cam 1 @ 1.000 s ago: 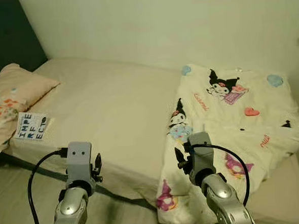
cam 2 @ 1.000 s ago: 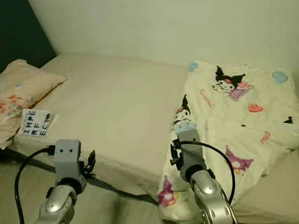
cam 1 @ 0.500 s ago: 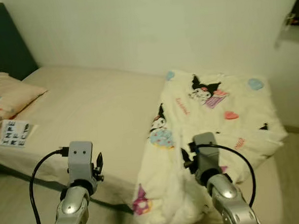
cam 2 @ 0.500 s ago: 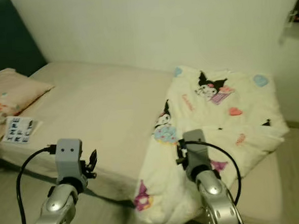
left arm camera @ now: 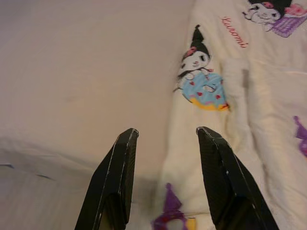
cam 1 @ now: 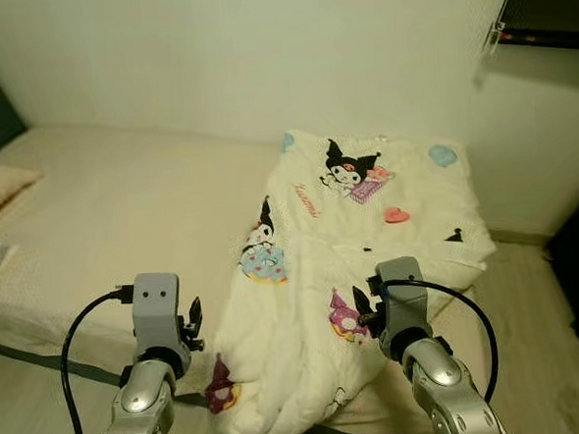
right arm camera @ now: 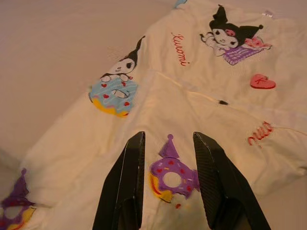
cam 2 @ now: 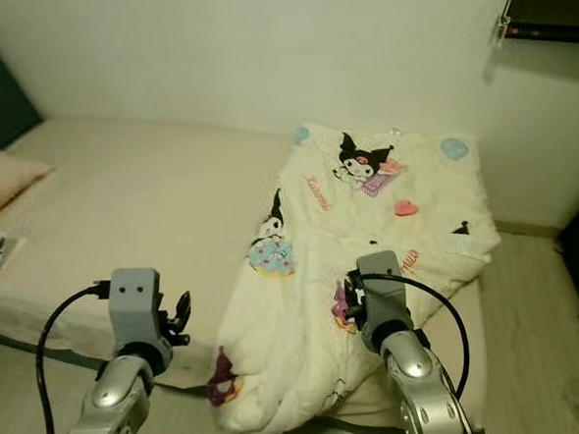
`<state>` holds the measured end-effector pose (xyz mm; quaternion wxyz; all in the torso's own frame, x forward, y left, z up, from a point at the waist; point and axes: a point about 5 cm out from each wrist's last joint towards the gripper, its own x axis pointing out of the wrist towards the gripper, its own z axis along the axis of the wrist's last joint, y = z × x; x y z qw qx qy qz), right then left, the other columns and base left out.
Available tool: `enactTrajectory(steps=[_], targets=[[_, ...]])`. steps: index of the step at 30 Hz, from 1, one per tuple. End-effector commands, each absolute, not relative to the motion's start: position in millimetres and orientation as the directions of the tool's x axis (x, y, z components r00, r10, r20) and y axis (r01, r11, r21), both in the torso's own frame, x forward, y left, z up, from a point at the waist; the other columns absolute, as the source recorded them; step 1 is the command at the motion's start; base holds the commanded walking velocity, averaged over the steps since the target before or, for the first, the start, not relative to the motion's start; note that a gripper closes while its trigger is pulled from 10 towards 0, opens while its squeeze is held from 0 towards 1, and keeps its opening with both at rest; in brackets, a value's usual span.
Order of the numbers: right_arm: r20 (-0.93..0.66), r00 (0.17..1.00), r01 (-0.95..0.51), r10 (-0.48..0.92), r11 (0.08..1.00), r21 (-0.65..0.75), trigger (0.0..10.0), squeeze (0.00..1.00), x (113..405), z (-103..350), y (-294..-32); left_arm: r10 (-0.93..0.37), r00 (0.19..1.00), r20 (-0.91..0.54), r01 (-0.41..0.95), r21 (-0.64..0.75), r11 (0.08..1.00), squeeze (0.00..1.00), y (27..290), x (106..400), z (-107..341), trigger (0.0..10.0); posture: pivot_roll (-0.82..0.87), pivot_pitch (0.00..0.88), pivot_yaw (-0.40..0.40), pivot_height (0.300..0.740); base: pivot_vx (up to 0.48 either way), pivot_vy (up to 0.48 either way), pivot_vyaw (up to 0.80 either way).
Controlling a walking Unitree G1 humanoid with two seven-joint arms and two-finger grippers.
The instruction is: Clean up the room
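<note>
Fingers (left arm camera: 117,177) of both grippers stood apart, empty; view had swung right, centring the quilt (cam 1: 369,232); tidying could start.

Four cameras on one bed: two head eyes from above, two wrist cameras close in.

The head pair looked forward and down from standing height at the bed (cam 1: 121,198) and the cartoon-print blanket (cam 1: 368,222), which lay toward 1 o'clock; both eyes shared nearly the whole scene, the right eye's picture slightly offset. The left wrist camera faced along the left end effector (left arm camera: 165,139), near the mattress, taking in bare sheet and the blanket's edge. The right wrist camera faced along the right end effector (right arm camera: 168,141), close over the blanket. Both wrist views shared the blue donut print (left arm camera: 205,91), which the head pair also saw.
</note>
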<state>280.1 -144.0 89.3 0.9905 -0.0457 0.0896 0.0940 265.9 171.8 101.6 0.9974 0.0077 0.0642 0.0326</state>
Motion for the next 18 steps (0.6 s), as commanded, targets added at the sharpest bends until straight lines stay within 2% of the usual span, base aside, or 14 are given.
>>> enactTrajectory(steps=[1, 13, 18], targets=[[-0.182, 0.965, -0.201, 0.188, 0.978, -0.056, 10.0, 0.0, 279, 89, -140, 0.079, 0.986, -0.148, -0.073, 0.046, 0.996, 0.0, 177, 264, 96, 10.0, -0.08, 0.123, -0.01, 0.74, 0.0, 0.0, 0.0], [-0.164, 0.975, -0.162, 0.15, 0.985, -0.059, 10.0, 0.0, 281, 92, -144, 0.07, 0.99, -0.121, -0.065, 0.046, 0.997, 0.0, 174, 263, 99, 10.0, -0.08, 0.115, -0.011, 0.74, 0.0, 0.0, 0.0], [-0.145, 0.988, -0.072, 0.06, 0.995, -0.075, 10.0, 0.0, 285, 96, -158, 0.065, 0.99, -0.125, -0.059, 0.049, 0.997, 0.0, 175, 262, 98, 10.0, -0.08, 0.115, -0.009, 0.721, 0.0, 0.0, 0.0]])
